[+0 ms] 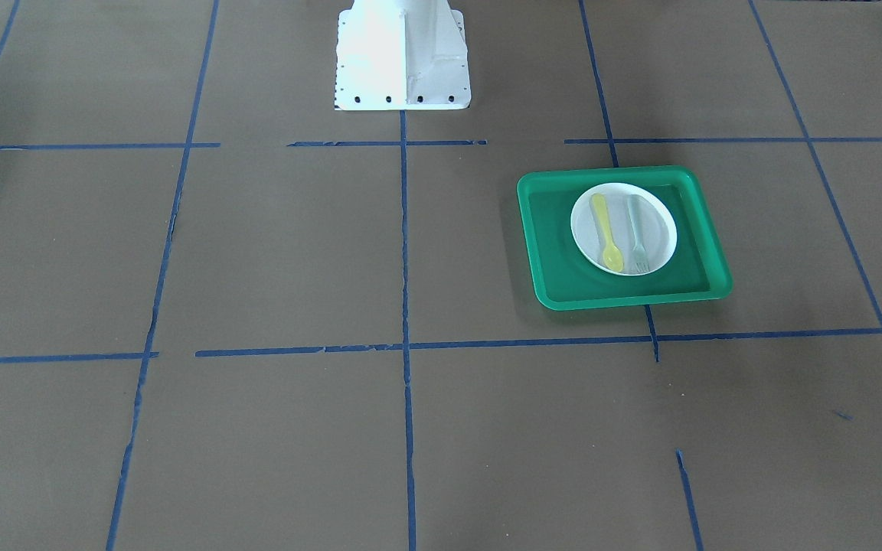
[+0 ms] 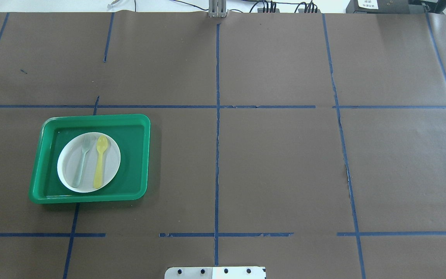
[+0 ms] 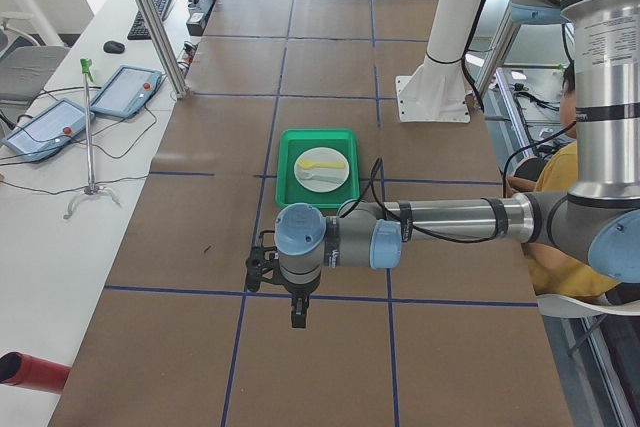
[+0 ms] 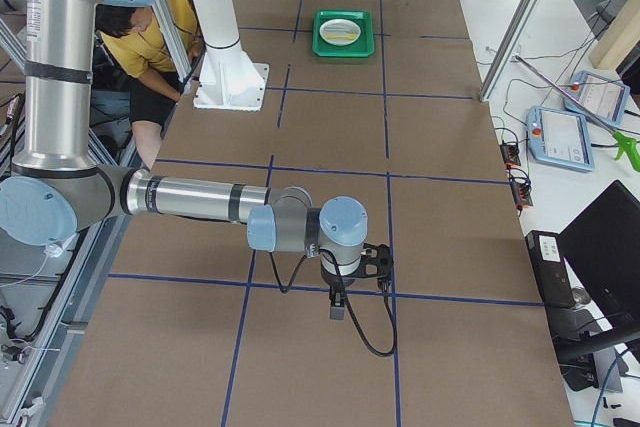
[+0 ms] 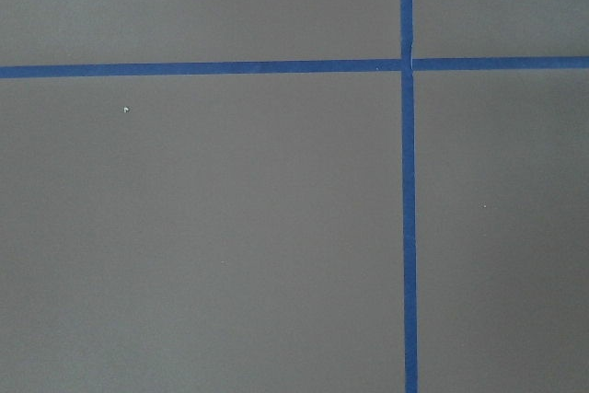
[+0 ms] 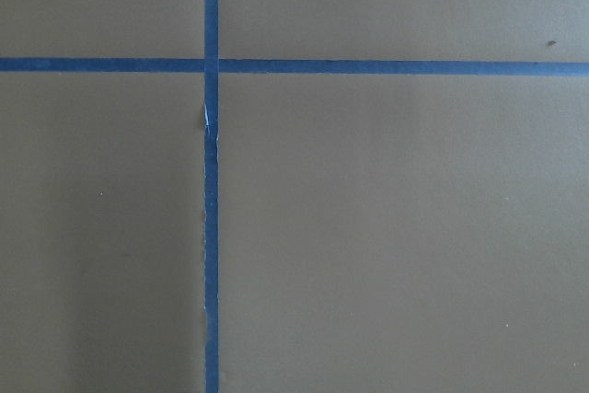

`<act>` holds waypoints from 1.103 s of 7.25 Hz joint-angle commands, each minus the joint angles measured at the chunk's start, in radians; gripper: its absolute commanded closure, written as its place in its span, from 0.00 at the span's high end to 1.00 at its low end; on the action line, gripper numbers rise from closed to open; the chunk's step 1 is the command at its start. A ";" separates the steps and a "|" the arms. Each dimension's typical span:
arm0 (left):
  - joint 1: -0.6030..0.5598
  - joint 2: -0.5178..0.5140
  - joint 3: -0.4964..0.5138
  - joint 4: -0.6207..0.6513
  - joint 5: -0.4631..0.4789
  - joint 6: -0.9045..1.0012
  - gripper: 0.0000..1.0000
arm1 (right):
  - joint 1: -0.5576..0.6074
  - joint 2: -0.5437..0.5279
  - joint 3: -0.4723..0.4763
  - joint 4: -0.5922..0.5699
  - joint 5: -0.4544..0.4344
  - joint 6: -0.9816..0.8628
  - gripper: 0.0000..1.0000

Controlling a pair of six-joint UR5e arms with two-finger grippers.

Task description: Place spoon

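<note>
The spoon (image 2: pixel 100 161) lies flat on the plate (image 2: pixel 111 164), just right of the fork (image 2: pixel 81 161) and parallel to it, its bowl at the far end. The plate sits in the tray (image 2: pixel 134 155) on the left half of the table (image 2: pixel 277 162). The left gripper (image 3: pixel 297 313) hangs over the table's left end, well apart from the tray. The right gripper (image 4: pixel 337 305) hangs over the right end. Both point down at bare paper and blue tape (image 2: pixel 217 155). I cannot tell how wide either gripper's jaws stand.
</note>
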 commanded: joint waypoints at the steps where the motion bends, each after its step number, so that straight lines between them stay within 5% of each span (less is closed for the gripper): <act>1: 0.002 -0.009 -0.007 -0.001 0.002 0.000 1.00 | 0.000 0.000 0.000 0.000 0.000 0.000 1.00; 4: 0.017 -0.041 -0.074 -0.057 -0.011 0.003 1.00 | 0.000 0.000 0.000 0.000 0.000 0.000 1.00; 6: 0.150 -0.043 -0.152 -0.102 -0.034 -0.012 1.00 | 0.000 0.000 0.000 0.000 0.000 0.000 1.00; 8: 0.336 -0.075 -0.287 -0.122 0.041 -0.340 1.00 | 0.000 0.000 0.000 0.000 0.000 0.000 1.00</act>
